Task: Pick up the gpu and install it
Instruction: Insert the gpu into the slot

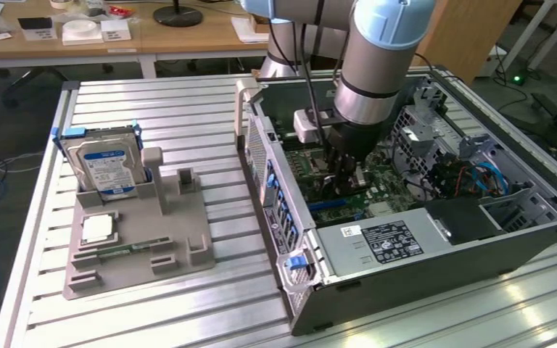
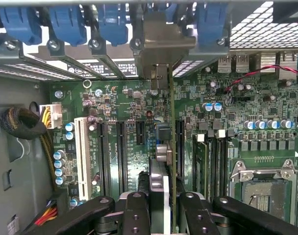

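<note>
Black gripper fingers fill the near edge of the wrist view, drawn in narrow against the two faces of the gpu, which stands on edge between them. Seen edge-on, the card runs as a thin green-edged line straight away from the fingers, over the motherboard, with its silvery end bracket up against the row of rear slot openings beside the blue slot latches. It sits in line with one of the long black expansion slots, with an empty black slot and a white slot to one side and the memory slots and the open processor socket to the other; whether the card's edge is fully seated in its slot cannot be made out. In the exterior view the arm reaches down into the open computer case, the gripper low over the board in the middle of the chassis, the card itself hidden there behind the fingers. A grey power supply with a labelled sticker lies at the case's near end. Well apart, toward the exterior view's left, a grey parts holder rests on the slatted metal table, with a blue-and-white labelled hard drive standing upright in it.
</note>
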`<state>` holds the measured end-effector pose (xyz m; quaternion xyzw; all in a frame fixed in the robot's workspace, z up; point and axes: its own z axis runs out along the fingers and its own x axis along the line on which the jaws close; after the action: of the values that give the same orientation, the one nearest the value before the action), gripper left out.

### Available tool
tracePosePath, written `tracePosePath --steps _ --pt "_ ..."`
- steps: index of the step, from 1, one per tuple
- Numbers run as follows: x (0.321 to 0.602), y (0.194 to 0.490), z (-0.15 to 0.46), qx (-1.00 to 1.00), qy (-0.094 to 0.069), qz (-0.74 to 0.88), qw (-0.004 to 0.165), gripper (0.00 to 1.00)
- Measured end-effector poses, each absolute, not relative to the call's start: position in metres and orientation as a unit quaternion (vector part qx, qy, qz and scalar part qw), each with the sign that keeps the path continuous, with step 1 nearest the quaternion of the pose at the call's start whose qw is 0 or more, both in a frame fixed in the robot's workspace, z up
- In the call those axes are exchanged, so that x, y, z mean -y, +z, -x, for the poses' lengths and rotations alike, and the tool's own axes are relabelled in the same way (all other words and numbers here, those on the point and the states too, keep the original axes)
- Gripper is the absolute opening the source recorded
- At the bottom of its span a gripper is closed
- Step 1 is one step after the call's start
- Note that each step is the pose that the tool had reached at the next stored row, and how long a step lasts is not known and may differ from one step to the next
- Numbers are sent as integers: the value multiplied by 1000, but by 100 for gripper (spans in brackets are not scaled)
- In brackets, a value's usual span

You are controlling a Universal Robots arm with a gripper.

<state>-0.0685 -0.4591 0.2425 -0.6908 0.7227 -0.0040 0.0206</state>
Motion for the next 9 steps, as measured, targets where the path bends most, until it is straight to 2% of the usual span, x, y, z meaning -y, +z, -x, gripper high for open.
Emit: tracePosePath --steps 9 --pt "459 237 70 -723 -4 691 21 28"
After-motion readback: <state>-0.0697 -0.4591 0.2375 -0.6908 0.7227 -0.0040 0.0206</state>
